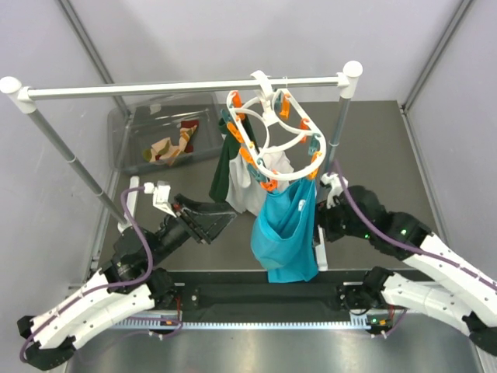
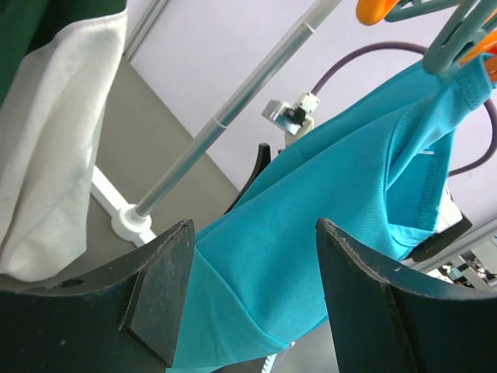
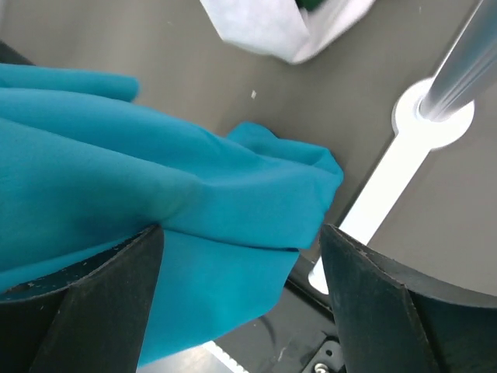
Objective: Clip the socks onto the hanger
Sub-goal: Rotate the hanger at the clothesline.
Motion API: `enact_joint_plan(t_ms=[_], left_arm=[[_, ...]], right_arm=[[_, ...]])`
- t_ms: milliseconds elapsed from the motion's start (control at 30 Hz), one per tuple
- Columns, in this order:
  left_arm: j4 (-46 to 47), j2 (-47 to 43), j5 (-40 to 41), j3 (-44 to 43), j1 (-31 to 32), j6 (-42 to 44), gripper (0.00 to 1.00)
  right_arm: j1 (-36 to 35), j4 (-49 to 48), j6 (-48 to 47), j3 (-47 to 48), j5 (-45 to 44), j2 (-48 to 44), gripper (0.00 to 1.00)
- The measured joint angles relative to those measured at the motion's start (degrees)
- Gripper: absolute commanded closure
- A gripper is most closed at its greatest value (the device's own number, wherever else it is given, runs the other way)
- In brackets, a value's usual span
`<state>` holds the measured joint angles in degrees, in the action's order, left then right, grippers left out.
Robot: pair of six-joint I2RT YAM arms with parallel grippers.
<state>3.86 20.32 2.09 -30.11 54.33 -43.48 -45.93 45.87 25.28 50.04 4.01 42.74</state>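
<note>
The socks [image 1: 172, 144], tan with dark red parts, lie in a clear bin [image 1: 132, 128] at the back left. The white ring hanger [image 1: 273, 148] with orange and teal clips hangs by its hook from the rail. Two of its clips [image 2: 454, 35] show in the left wrist view. My left gripper [image 1: 208, 221] [image 2: 254, 233] is open and empty, high above the table left of the hanger. My right gripper [image 1: 322, 211] [image 3: 242, 233] is open beside the hanging teal cloth [image 1: 283, 233], which crosses in front of its jaws [image 3: 194, 210].
A long white rail [image 1: 186, 87] on two poles spans the back. A white cloth [image 1: 250, 186] and a dark green cloth [image 1: 225, 167] hang from the hanger too. The right pole's white foot [image 3: 431, 116] stands close to my right gripper.
</note>
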Motion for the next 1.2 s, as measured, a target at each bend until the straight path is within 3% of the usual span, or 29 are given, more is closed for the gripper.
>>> enact_joint_plan(t_ms=[100,167,233,333,433,533,633,767,900,1200], left_arm=[[-1.9,-1.2,0.5,0.0,0.0,0.2,0.31],[-2.4,-1.7,0.6,-0.2,0.0,0.4,0.32],[-3.2,-1.2,0.5,-1.5,0.0,0.9,0.32],[-3.2,1.1,-0.5,-4.7,0.0,1.8,0.32],[-1.2,3.1,-2.6,-6.3,0.0,2.7,0.32],[-0.4,4.1,-4.4,-6.3,0.0,3.0,0.32],[-0.4,4.0,-6.0,-6.2,0.0,3.0,0.32],[-1.5,1.4,-7.1,-6.1,0.0,3.0,0.31],[-7.6,-2.7,-6.6,-8.1,0.0,2.7,0.23],[-18.2,-3.7,-4.6,-12.0,0.0,-1.8,0.2]], right_arm=[[-6.6,-1.0,4.2,-2.4,-7.5,0.2,0.25],[-9.7,-0.7,7.3,-4.0,-11.3,-2.0,0.39],[-12.3,0.0,10.3,-4.6,-14.2,-4.9,0.43],[-17.4,0.5,15.3,-4.6,-17.6,-8.5,0.41],[-27.1,0.8,19.3,-3.4,-21.7,-9.1,0.33],[-36.7,2.1,22.1,-0.1,-26.8,-5.4,0.23],[-41.5,2.4,22.4,4.1,-30.6,1.2,0.19],[-43.6,-1.5,20.7,6.4,-33.2,10.2,0.22],[-43.6,-8.5,17.8,6.3,-34.0,16.9,0.24],[-41.4,-30.9,11.6,4.7,-31.3,20.7,0.34]])
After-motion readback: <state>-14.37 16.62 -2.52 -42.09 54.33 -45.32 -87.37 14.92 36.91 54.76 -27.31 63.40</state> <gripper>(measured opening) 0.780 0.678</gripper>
